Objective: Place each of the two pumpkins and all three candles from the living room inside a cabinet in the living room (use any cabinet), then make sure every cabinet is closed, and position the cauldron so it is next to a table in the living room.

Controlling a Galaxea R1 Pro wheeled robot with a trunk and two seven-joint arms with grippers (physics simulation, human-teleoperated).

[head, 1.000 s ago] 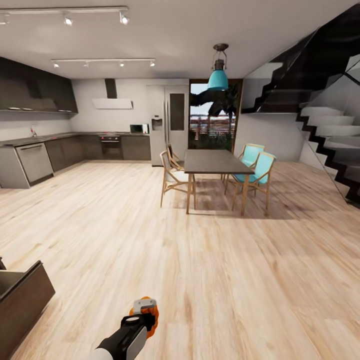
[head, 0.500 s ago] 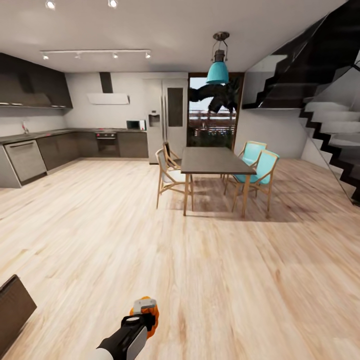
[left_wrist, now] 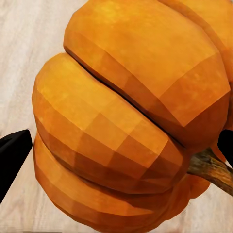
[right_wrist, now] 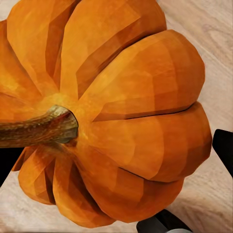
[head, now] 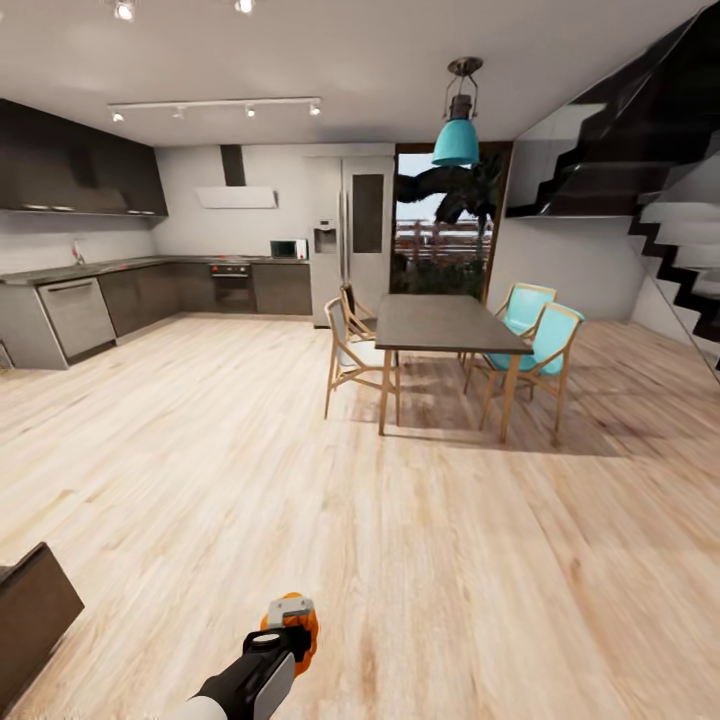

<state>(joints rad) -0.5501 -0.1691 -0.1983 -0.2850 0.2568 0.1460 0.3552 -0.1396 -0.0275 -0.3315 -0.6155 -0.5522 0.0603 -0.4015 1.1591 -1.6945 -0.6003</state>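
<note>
My left gripper (head: 291,622) shows at the bottom of the head view, shut on a bright-orange pumpkin (head: 309,632) above the wooden floor. In the left wrist view that pumpkin (left_wrist: 131,97) sits between the black fingertips (left_wrist: 12,155) of the left gripper (left_wrist: 119,150), its brown stem at one side. The right wrist view has a second pumpkin (right_wrist: 141,97), stem toward the camera, held in my right gripper (right_wrist: 116,155) with a black fingertip (right_wrist: 223,150) at its edge. A corner of the dark-brown cabinet (head: 35,610) shows at the lower left. Candles, cauldron and coffee table are out of view.
A dark dining table (head: 445,325) with wooden and teal chairs (head: 545,345) stands ahead to the right. Dark grey kitchen units (head: 120,295) line the far left wall. A staircase (head: 680,240) rises at the right. Wide wooden floor (head: 250,450) lies between.
The whole head view has shifted, so the camera moved: the table slid right and the cabinet corner sank to the lower left. Both grippers still hold their pumpkins.
</note>
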